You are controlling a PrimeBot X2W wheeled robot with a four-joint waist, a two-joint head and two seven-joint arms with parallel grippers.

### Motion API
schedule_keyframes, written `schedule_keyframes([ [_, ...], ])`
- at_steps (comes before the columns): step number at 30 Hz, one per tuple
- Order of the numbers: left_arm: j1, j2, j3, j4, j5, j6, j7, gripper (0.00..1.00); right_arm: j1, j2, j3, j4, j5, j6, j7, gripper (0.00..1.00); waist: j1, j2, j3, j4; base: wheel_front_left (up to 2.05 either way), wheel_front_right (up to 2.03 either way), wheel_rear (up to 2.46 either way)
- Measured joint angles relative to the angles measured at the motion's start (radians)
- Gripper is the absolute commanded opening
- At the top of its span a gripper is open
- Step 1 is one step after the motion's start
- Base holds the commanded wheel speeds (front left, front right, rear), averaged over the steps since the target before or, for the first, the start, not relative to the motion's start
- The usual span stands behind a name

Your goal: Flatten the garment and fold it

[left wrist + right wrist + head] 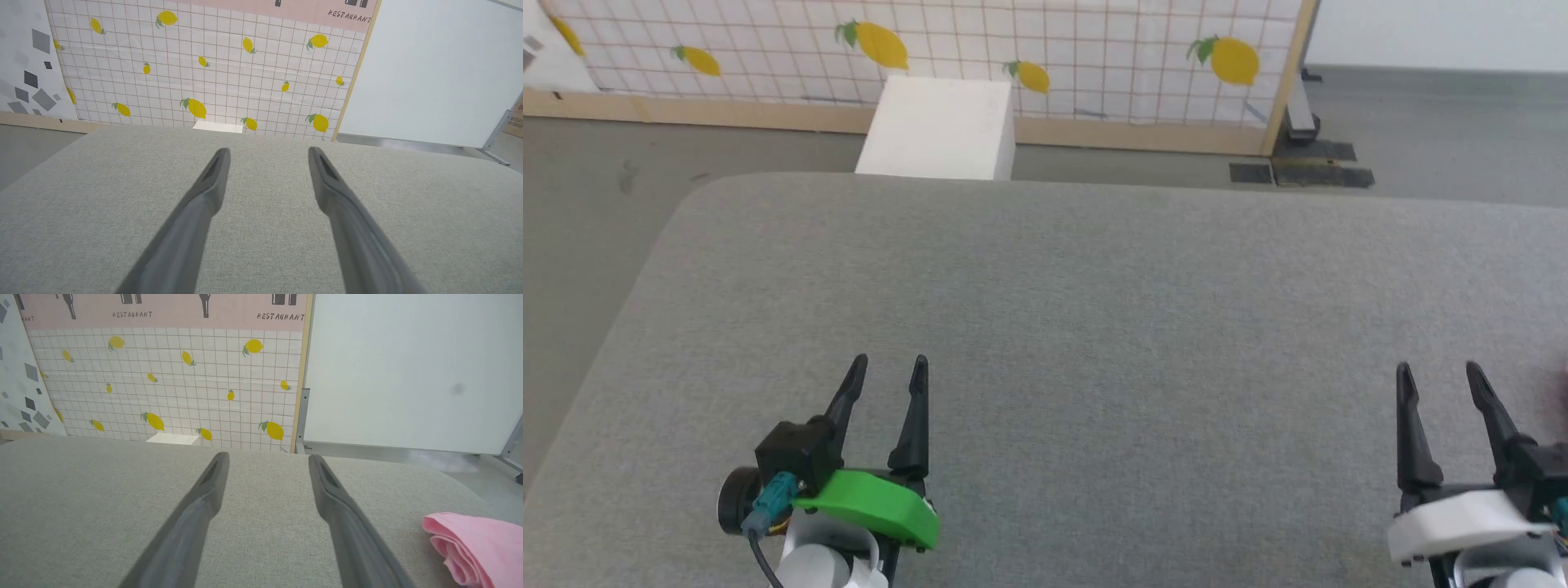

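Table (1094, 286): fills the foreground, with floor (596, 188) to its left and behind it.
Left gripper (888, 363): over the table's near part, left of centre, fingers pointing toward the far edge.
Right gripper (1439, 371): over the table's near right part, well apart from the left gripper.
Garment (478, 547): on the table, right of the right gripper and apart from its fingers, toward the table's right side.
Box (939, 126): behind the table's far edge, left of centre, between table and wall panel.
Wall panel (1013, 41): upright behind the box.
Board (408, 367): upright, just right of the wall panel.
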Motion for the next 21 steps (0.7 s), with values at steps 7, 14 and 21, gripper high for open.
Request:
schedule_keyframes([
  [7, 0.028, -0.001, 0.000, -0.002, -0.002, 0.008, 0.000, 1.00, 0.056, 0.001, 0.002, -0.026, 0.039, 0.000, -0.004, 1.00, 0.0000, 0.0000, -0.030, 0.014, 0.00, 0.00, 0.00],
  [14, 0.043, -0.001, 0.001, -0.002, -0.009, 0.011, 0.000, 1.00, 0.077, 0.002, 0.012, -0.040, 0.056, 0.000, -0.004, 1.00, 0.0000, 0.0000, -0.042, -0.001, 0.00, 0.00, 0.00],
  [21, 0.043, -0.001, -0.003, -0.002, -0.013, 0.017, 0.000, 1.00, 0.077, 0.002, 0.017, -0.044, 0.067, 0.000, -0.004, 1.00, 0.0000, 0.0000, -0.039, -0.009, 0.00, 0.00, 0.00],
])
